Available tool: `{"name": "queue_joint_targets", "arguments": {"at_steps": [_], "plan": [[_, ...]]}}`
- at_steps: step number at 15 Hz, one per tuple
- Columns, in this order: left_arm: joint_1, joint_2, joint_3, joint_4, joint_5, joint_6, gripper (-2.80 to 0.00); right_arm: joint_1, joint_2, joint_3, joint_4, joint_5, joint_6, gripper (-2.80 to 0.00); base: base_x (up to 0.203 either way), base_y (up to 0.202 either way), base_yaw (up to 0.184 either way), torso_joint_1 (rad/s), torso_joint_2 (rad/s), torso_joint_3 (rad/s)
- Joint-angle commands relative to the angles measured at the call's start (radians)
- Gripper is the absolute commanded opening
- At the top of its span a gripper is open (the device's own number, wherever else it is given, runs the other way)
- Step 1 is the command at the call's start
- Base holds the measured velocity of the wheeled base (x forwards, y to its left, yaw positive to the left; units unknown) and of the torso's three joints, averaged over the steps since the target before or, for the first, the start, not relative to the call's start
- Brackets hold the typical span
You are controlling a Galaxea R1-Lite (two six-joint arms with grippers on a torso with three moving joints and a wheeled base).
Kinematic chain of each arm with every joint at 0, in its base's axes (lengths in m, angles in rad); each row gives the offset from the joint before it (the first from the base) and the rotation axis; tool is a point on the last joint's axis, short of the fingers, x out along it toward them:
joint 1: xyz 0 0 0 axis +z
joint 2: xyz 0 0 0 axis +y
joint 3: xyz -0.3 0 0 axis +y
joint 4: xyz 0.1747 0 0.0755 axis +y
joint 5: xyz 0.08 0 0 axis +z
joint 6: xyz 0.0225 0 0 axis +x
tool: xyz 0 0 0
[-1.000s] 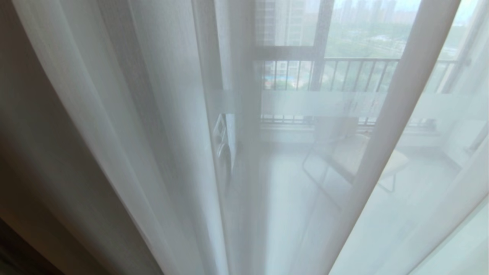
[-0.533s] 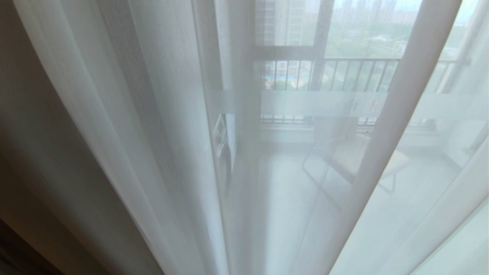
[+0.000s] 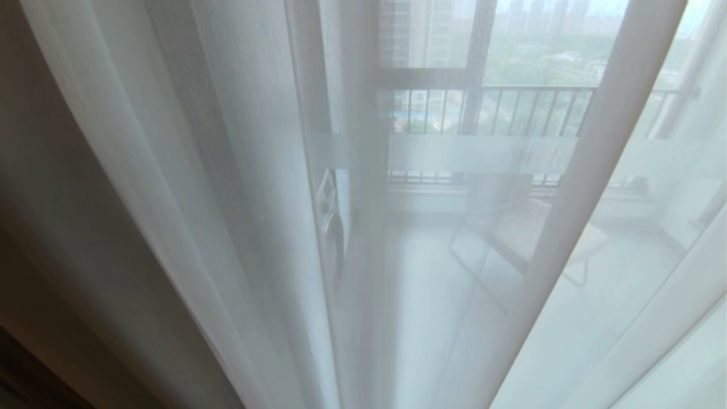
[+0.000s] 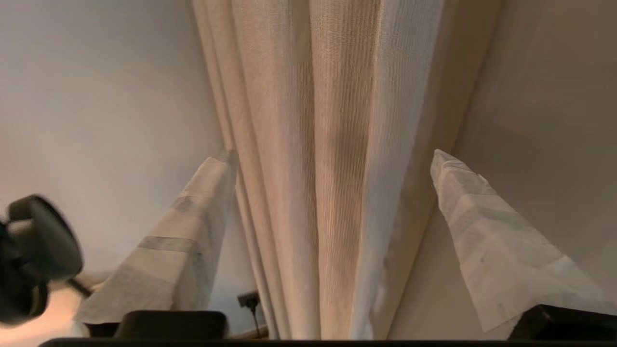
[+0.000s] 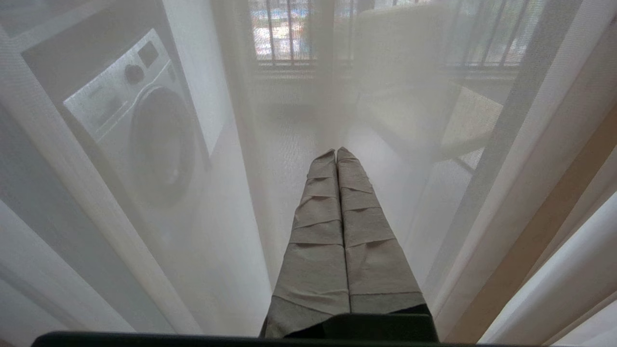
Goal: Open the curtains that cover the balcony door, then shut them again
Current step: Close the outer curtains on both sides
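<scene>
From the head view, the thick beige-grey layer of the curtains (image 3: 62,216) hangs bunched at the far left, the white sheers (image 3: 238,187) drape across the middle and right, and the balcony door (image 3: 480,153), with its frosted band, shows dimly through them; neither arm appears in that view. The left hand (image 4: 332,159) stands wide open with nothing in it, its two wrapped fingers (image 4: 193,231) spread to either side of a gathered bundle of the thick beige pleats (image 4: 328,168). The bundle lies straight ahead of the hand and partly between the fingers, and its long axis follows the hanging folds, crossing the line on which the fingers would close, so a closing move would pinch the folds across their width. Whether either finger touches the cloth cannot be told. A plain wall (image 4: 96,96) lies beside the bundle. Further right, the right hand (image 5: 336,152) is pressed fully shut on nothing, its tips near the sheers (image 5: 289,120), with a washing machine (image 5: 140,130) and a chair (image 5: 424,106) visible through them. The left hand is my pick as the nearer one to the thick curtain.
</scene>
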Motion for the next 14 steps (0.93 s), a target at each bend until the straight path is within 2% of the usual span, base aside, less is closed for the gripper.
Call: {"name": "queue_joint_targets", "arguments": {"at_steps": [1,3,7,10,14], "plan": [[0.016,0.093,0.000,-0.061,-0.011,-0.001,0.00,0.000,0.001,0.000,-0.001,0.001,0.001,-2.80,0.000,0.000,0.000,0.000,0.00,0.000],[0.018,0.145,-0.006,-0.115,-0.017,0.000,0.00,0.000,0.001,0.000,-0.001,-0.001,0.000,-2.80,0.000,0.000,0.000,0.000,0.00,0.000],[0.008,0.210,-0.041,-0.129,-0.020,-0.001,0.00,0.000,0.001,0.000,-0.001,-0.001,0.001,-2.80,0.000,0.000,0.000,0.000,0.00,0.000],[-0.012,0.273,-0.052,-0.232,-0.023,-0.002,0.00,0.000,0.001,0.000,-0.001,0.000,0.000,-2.80,0.000,0.000,0.000,0.000,0.00,0.000],[-0.022,0.342,-0.082,-0.327,-0.130,-0.004,0.00,0.000,0.001,0.000,-0.001,-0.001,0.001,-2.80,0.000,0.000,0.000,0.000,0.00,0.000]]}}
